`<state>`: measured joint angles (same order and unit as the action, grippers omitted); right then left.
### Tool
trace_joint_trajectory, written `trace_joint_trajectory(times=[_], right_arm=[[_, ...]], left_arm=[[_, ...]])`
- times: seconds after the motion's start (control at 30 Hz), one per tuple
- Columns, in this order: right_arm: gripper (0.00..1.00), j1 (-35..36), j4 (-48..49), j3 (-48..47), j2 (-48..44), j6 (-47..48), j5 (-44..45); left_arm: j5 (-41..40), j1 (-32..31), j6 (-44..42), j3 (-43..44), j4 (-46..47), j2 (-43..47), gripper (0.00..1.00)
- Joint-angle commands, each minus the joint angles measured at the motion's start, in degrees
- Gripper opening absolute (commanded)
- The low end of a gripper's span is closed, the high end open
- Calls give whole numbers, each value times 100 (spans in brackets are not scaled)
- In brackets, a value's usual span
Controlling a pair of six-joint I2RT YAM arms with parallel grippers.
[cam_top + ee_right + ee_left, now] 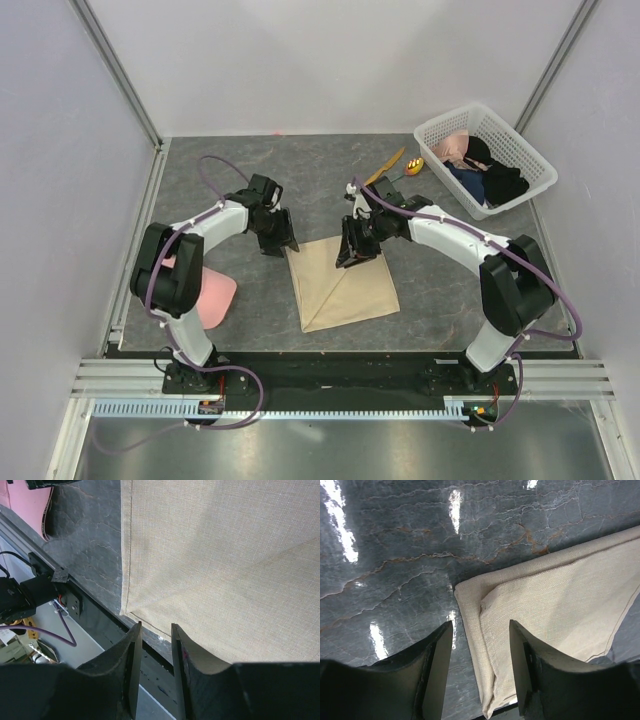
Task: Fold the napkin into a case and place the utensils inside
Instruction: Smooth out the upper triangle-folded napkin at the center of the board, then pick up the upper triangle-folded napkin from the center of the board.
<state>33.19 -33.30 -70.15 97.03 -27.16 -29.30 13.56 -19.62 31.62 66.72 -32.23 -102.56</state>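
The beige napkin [340, 285] lies folded on the dark table, with a diagonal crease across it. My left gripper [280, 242] is at its far left corner. In the left wrist view it [481, 630] is open, and the layered corner of the napkin [555, 600] lies between and beyond the fingers. My right gripper [352, 256] is over the middle of the napkin's far half. In the right wrist view it [156, 629] is open by a narrow gap with nothing in it, above the napkin [225, 570]. The orange knife [385, 166] and the spoon [413, 166] lie at the far right, away from both grippers.
A white basket [520, 150] holding dark and pink clothes stands at the back right, beside the utensils. A pink cap [215, 295] lies at the near left by the left arm's base and also shows in the right wrist view [25, 505]. The table's near edge rail [320, 352] runs just below the napkin.
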Motion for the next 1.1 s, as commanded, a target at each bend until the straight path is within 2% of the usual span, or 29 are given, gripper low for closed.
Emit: trace_joint_trajectory(times=[0.0, 0.23, 0.43, 0.73, 1.07], right_arm=[[37, 126, 69, -157, 35, 26, 117], [36, 372, 148, -139, 79, -79, 223], [36, 469, 227, 10, 0, -149, 276], [36, 627, 245, 19, -18, -193, 372], [36, 689, 271, 63, -27, -220, 407]], left_arm=[[-213, -147, -156, 122, 279, -141, 55], [-1125, -516, 46, 105, 182, -308, 48], [-1760, -701, 178, 61, 41, -282, 47], [-2024, -710, 319, 16, -11, 158, 46], [-1778, -719, 371, 35, 67, -159, 42]])
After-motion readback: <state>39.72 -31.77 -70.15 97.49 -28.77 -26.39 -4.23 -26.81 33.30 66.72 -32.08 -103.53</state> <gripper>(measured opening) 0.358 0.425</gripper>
